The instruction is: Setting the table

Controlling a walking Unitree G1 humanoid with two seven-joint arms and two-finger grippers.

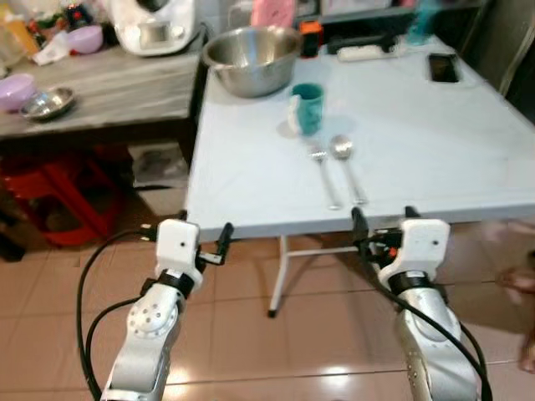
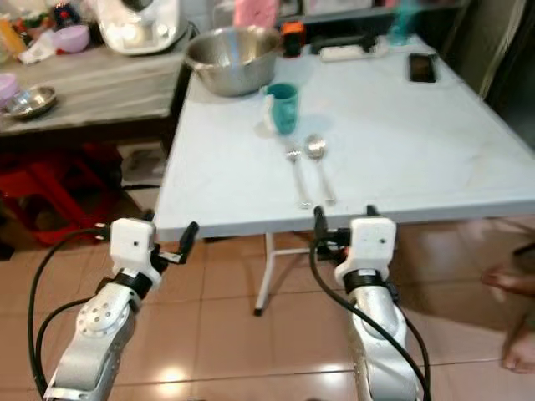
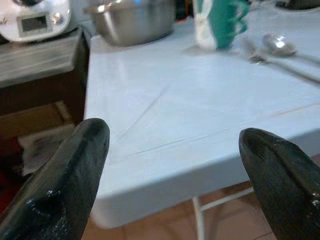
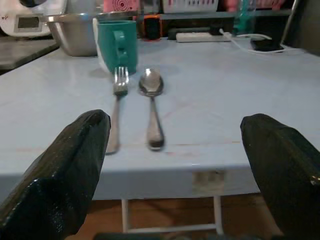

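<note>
Worktop: a pale blue folding worktop (image 1: 418, 159) stands ahead of the robot on a floor of reddish-brown tiles (image 1: 276, 351)
Fork: a metal fork (image 1: 324, 175) lies near the front edge of the worktop, tines pointing away from the robot
Spoon: a metal spoon (image 1: 347, 167) lies just beside the fork on its right, parallel to it, bowl pointing away
Mug: a teal mug (image 1: 308, 107) stands upright just beyond the heads of the fork and spoon
Bowl: a large steel mixing bowl (image 1: 252, 58) sits at the far left corner of the worktop
Far edge: a white power strip (image 1: 365, 52) and a dark phone (image 1: 443, 67) lie toward the back right
Left claw: the left claw (image 1: 188, 236) hangs in front of the worktop's near left corner, slightly above its level, fingers (image 3: 65, 185) spread wide apart and holding nothing
Right claw: the right claw (image 1: 384, 221) sits just in front of the near edge, in line with the fork and spoon, fingers (image 4: 60, 175) parted and empty
Side counter: a wooden counter (image 1: 109, 92) to the left carries a white kitchen appliance (image 1: 155, 25), a small steel dish (image 1: 48, 102) and purple bowls (image 1: 17, 88)
Under the counter: a red plastic stool (image 1: 67, 200)
</note>
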